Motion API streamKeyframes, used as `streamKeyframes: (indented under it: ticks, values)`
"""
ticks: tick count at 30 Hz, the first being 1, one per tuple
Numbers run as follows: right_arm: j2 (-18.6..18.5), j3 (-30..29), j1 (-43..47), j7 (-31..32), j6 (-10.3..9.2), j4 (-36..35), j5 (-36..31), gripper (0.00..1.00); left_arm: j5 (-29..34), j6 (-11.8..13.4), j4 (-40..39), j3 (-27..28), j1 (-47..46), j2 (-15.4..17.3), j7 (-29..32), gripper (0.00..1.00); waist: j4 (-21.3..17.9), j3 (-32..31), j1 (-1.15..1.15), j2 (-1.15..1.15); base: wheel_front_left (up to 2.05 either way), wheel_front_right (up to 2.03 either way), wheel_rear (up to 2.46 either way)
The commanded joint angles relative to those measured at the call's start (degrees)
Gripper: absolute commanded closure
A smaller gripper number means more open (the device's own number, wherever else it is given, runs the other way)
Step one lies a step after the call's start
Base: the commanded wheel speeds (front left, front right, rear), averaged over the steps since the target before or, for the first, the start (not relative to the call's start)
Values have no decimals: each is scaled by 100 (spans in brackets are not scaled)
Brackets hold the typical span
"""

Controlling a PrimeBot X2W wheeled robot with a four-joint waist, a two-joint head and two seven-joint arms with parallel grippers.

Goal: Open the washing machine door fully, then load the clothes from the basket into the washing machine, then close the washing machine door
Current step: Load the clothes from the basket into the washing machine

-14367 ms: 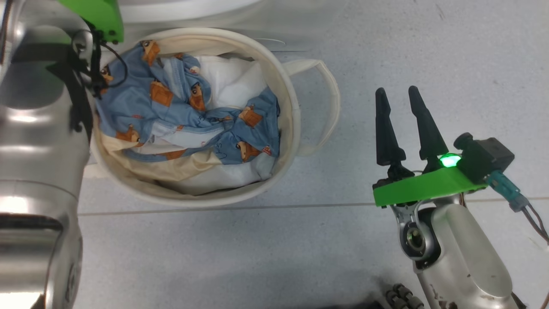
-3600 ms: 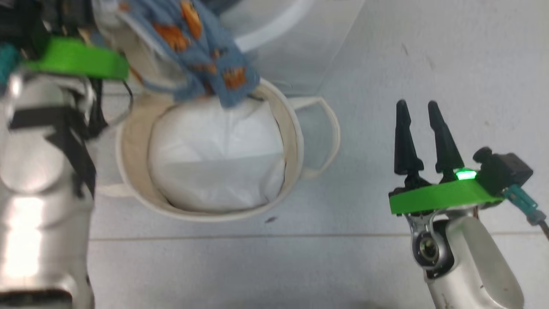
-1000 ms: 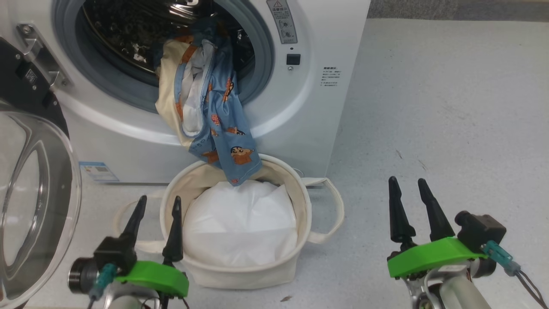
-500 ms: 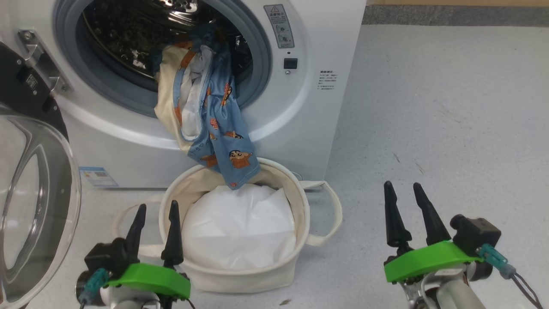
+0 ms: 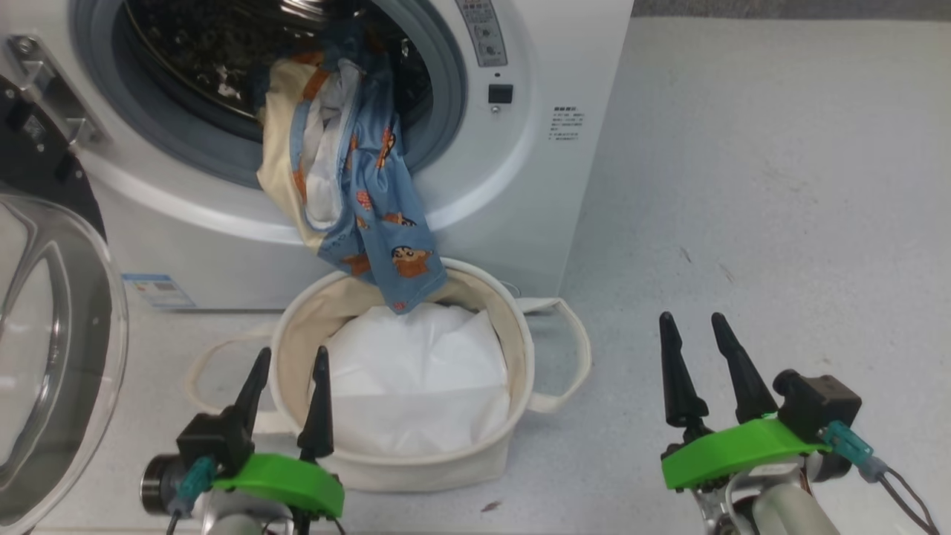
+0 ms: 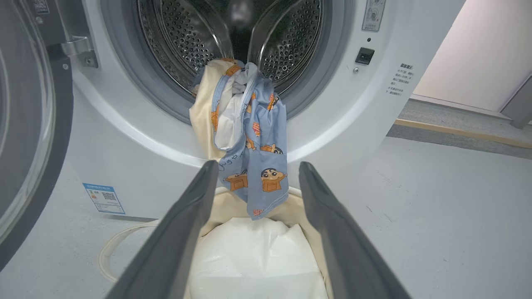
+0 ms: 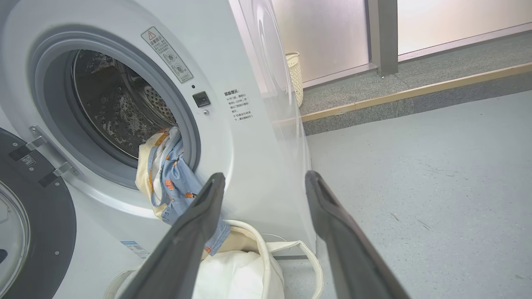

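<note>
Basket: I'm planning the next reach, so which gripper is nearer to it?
Left. The left gripper is at the basket's near-left rim; the right gripper is off to its right, over the floor.

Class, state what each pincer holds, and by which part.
Nothing is held: left pincer and right pincer are open and empty; the clothes hang from the washing machine.

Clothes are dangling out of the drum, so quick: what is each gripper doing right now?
Left gripper: open, holding nothing, close to the basket rim.
Right gripper: open, holding nothing.
</note>
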Motion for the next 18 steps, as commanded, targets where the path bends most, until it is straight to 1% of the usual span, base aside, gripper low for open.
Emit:
streamKeyframes:
  ticks: [1,5,7,10,11,12,13,15,18]
  values:
    - [21,103,-140,-70,1,-211,-2,0,69,44,-181,161,-281,35,-26,0,-23,79,1,0,0,0,0]
    - [21,72,-213,-70,1,-230,-11,0,334,105,-83,68,-497,35,-26,0,-71,323,1,0,0,0,0]
    - [21,49,-251,-70,1,-230,86,0,504,139,56,19,-641,35,-26,0,-106,465,1,0,0,0,0]
    - [21,20,-338,-70,1,-230,35,0,621,152,350,-65,-936,35,-26,0,-143,711,1,0,0,0,0]
    - [21,13,-372,-70,1,-244,14,0,499,110,483,-86,-1053,35,-26,0,-152,812,1,0,0,0,0]
    - [21,9,-412,-70,1,-264,-3,0,100,-2,638,-67,-1179,35,-26,0,-162,927,1,0,0,0,0]
    - [21,9,-456,-70,1,-288,-30,0,-167,-76,830,-70,-1329,35,-26,0,-168,1051,1,0,0,0,0]
    - [21,-1,-549,-70,1,-342,-79,0,38,-83,1310,-227,-1714,38,-26,0,-186,1323,1,0,0,0,0]
    - [21,-18,-713,-70,1,-444,-81,0,-96,-127,1950,-214,-2331,37,-26,0,-248,1756,1,0,0,0,0]
